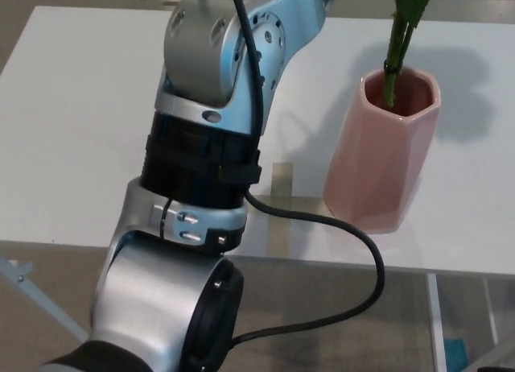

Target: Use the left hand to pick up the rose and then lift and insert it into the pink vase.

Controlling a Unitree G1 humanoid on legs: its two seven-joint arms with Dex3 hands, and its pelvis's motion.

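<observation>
The pink vase stands upright on the white table at the right. The rose's green stem comes down from the top edge and its lower end sits inside the vase mouth, leaning slightly; the flower head is out of the picture. My left arm rises through the middle of the head view, silver and black with a black cable looping off it. Its hand is above the top edge and does not show. My right hand is nowhere in the picture.
A strip of tape marks the table just left of the vase base. The table's front edge runs across the lower part, with floor and a table leg below it.
</observation>
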